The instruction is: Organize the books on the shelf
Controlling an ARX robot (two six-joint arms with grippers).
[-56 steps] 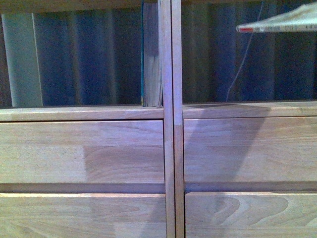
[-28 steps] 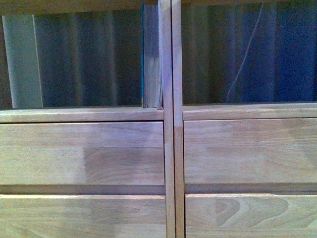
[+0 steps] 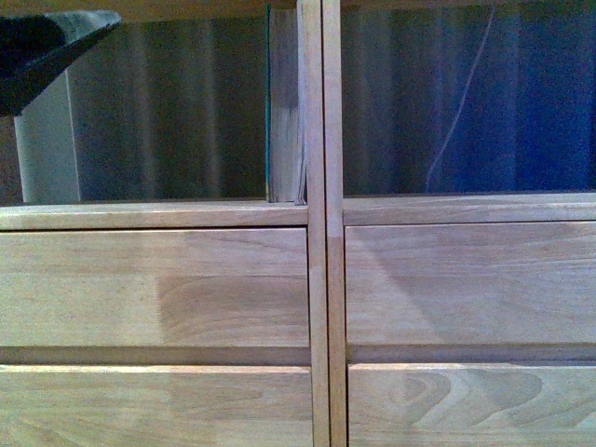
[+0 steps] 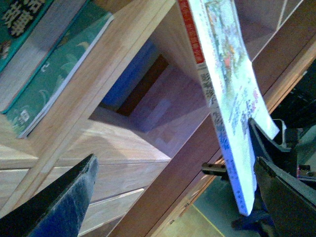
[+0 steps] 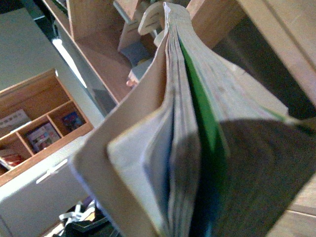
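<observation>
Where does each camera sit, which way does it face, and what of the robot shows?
Front view: on the robot's body, facing the shelf head-on, teal book upright against the divider; a dark shape, probably the left arm, upper left.
Left wrist view: on the left arm, looking past the magazine into a compartment; two dark fingers show, wide apart.
Right wrist view: on the right arm, close against fanned pages; jaws not discernible.
Shared: front and left wrist both show the shelf.
</observation>
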